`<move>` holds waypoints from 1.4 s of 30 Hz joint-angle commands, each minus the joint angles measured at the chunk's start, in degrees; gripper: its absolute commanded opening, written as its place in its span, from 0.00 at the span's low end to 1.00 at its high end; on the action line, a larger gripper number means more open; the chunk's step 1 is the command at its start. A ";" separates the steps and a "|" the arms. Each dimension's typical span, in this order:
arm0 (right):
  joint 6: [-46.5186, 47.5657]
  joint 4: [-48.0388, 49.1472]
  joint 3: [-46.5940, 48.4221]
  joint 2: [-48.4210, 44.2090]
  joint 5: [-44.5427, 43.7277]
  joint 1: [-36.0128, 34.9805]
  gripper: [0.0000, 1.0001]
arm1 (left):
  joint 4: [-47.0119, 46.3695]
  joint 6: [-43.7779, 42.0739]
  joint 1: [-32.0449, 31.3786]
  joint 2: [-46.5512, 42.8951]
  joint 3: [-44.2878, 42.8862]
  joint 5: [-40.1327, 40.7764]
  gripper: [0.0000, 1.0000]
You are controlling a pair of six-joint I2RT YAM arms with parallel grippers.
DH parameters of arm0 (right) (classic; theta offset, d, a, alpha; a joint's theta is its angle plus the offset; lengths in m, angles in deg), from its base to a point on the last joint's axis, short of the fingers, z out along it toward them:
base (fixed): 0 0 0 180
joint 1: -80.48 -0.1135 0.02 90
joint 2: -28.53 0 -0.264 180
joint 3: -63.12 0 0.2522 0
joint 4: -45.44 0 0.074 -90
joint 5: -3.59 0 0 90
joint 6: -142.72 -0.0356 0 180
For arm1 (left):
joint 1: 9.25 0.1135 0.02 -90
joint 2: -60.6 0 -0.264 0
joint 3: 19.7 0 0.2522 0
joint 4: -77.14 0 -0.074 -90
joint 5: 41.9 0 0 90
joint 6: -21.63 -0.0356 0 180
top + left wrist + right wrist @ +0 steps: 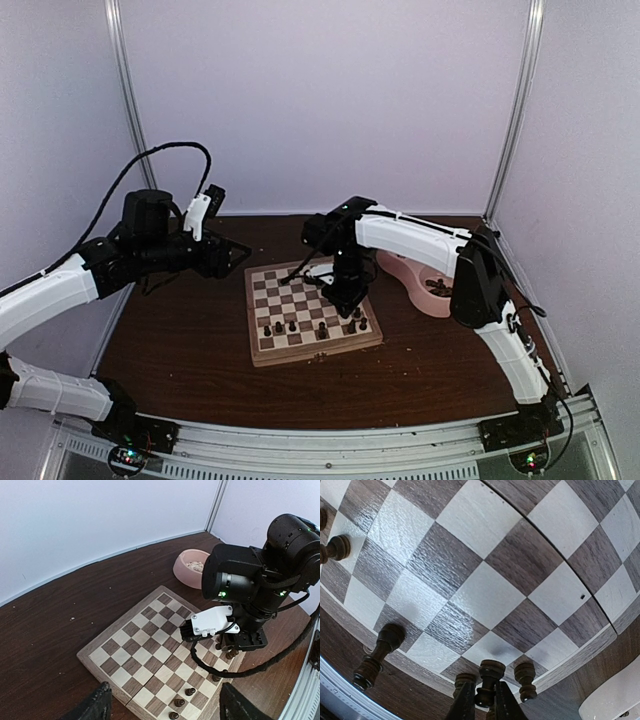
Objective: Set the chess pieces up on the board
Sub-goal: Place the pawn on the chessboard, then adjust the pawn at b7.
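Dark pieces (321, 329) dot the lower rows of the board (290, 290), and that board sits dead centre in the top view on the brown table (180, 350), clasp side toward the bottom of the frame. Down over its lower right corner comes the right gripper (349, 300). Its own view shows it best: the fingers (464, 704) are pinched close on one piece (489, 676) at bottom centre, right by the board's edge. Two more dark figures stand just beside it, one on each side. Whether the gripped piece touches its square, I cannot tell.

Over at the left, the left gripper (232, 258) hangs above the table just off the board's upper left corner. Its jaws are spread wide and it holds nothing; its fingers (95, 707) frame the board from the bottom of its wrist view. A pink bowl (420, 282) with pale bits inside lies near the board's right side.
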 commanded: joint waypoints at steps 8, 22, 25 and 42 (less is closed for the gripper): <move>0.41 -1.01 1.74 1.08 -0.56 0.06 0.19 | -1.26 -0.97 -0.04 -0.04 0.16 0.52 0.74; 0.49 -1.06 2.00 0.61 -0.86 0.08 0.21 | -1.12 -0.95 -0.05 -0.51 0.17 0.61 0.74; 0.40 -1.15 1.64 0.62 -1.17 0.06 0.21 | -1.03 -1.00 -0.04 -0.51 0.26 0.63 0.74; 0.40 -0.40 0.42 0.88 -1.05 0.06 0.22 | -0.92 -1.07 -0.04 -0.51 0.26 0.72 0.74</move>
